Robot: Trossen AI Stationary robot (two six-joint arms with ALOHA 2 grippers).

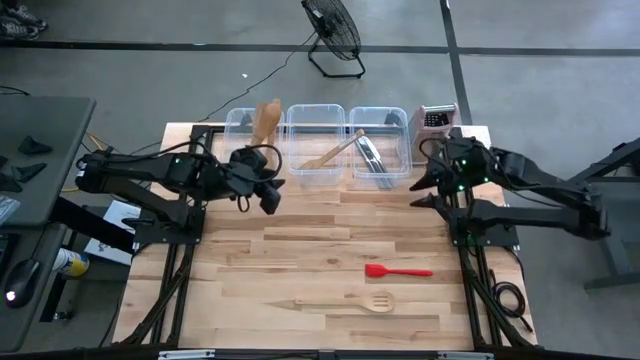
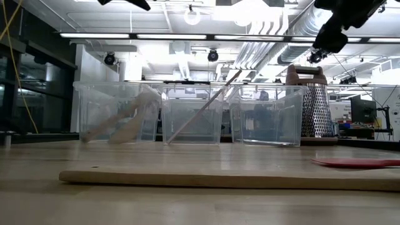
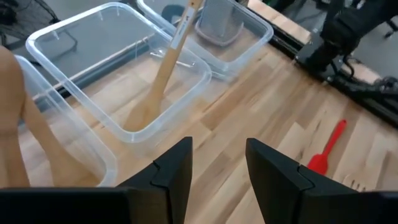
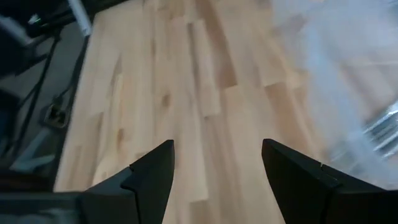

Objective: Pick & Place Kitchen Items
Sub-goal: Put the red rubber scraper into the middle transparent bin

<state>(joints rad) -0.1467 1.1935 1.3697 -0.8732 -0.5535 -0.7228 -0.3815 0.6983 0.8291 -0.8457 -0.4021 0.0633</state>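
A red spatula (image 1: 397,270) and a pale slotted wooden spatula (image 1: 352,302) lie flat on the table near its front. Wooden utensils lean in the left tub (image 1: 265,122), a wooden spoon (image 1: 335,152) leans in the middle tub, and metal utensils (image 1: 372,158) lie in the right tub. My left gripper (image 1: 258,190) is open and empty above the table, just in front of the left and middle tubs; its fingers (image 3: 217,168) show apart in the left wrist view. My right gripper (image 1: 424,182) is open and empty beside the right tub, fingers apart (image 4: 214,168).
Three clear plastic tubs (image 1: 318,140) stand in a row along the far edge. An upright metal box grater (image 1: 437,120) stands to their right. Bare wooden table (image 1: 320,240) lies between the tubs and the two spatulas. A fan stands on the floor beyond the table.
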